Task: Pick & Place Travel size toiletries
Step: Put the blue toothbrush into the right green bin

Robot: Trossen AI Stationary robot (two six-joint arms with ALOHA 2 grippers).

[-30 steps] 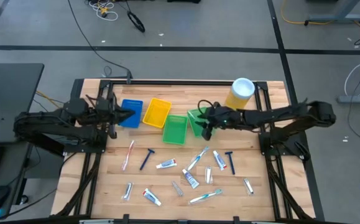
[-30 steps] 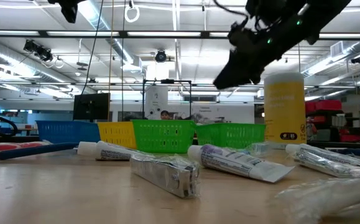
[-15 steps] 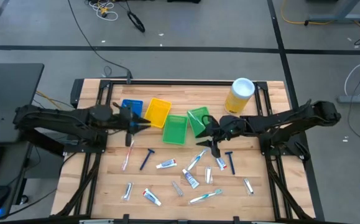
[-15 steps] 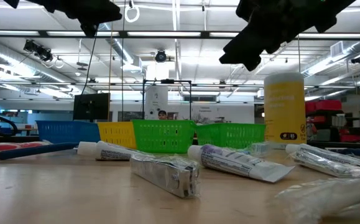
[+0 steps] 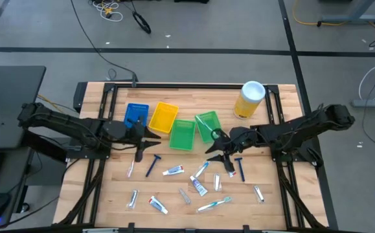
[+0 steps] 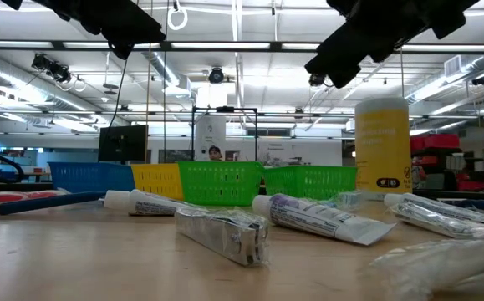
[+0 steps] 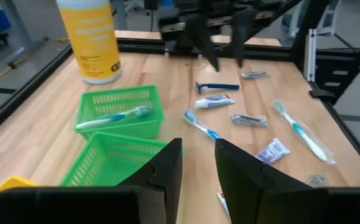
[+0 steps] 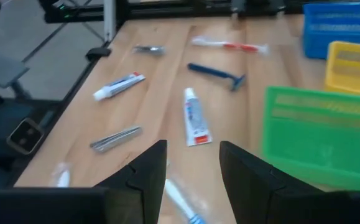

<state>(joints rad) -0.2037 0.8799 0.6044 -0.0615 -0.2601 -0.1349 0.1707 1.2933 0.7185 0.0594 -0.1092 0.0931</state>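
Wooden table [image 5: 116, 188] strewn with travel size toiletries [image 5: 174, 171]. Left gripper [image 5: 142, 144] and right gripper [image 5: 219, 150] above them, fingers parted, empty, touching nothing.

1. The yellow canister [image 6: 383, 150] carries a small dark badge with pale marks, too small to read.
2. The toothpaste tubes [image 6: 317, 218] show printing, but no word comes out legibly.
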